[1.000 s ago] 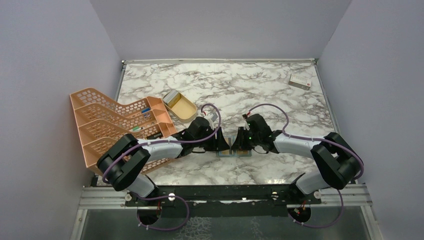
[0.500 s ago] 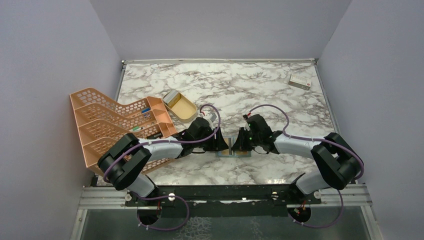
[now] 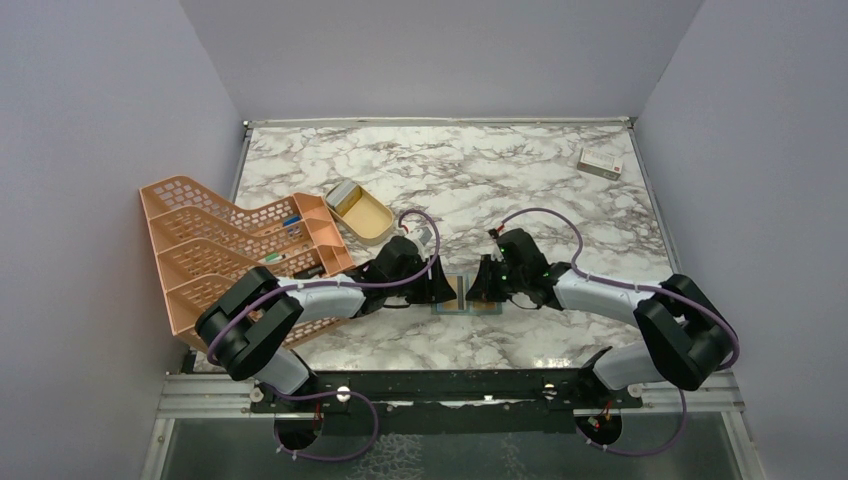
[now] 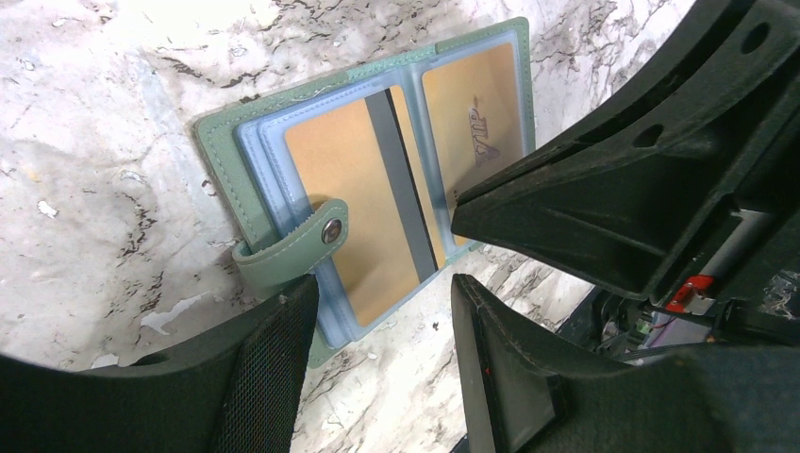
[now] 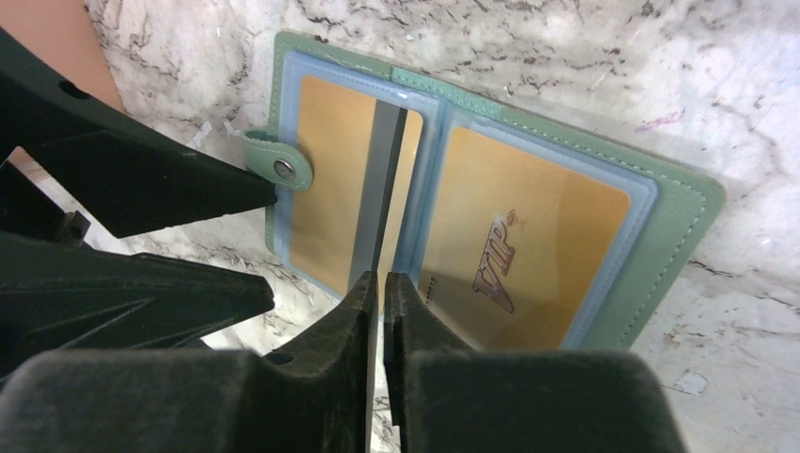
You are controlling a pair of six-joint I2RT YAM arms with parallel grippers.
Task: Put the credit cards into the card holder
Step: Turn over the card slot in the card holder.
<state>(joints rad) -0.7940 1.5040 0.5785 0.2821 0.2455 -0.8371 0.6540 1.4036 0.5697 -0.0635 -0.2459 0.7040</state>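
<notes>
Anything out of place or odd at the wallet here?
Minor: the grey-green bifold card holder lies open, and its snap tab curls inward over the edge of the tan-orange card in one sleeve. Nothing spilled or damaged.

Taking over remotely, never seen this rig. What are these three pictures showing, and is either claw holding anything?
Two robot arms stand at the near edge of a marble table. The wide picture looks down from above; the other two come from a camera on each wrist. Between them lies the open card holder, tan credit cards showing inside. An orange rack, gold tin and white box sit aside. The left gripper is open and empty, by the snap tab. The right gripper is shut over the holder's middle; whether it pinches a card, I cannot tell.
</notes>
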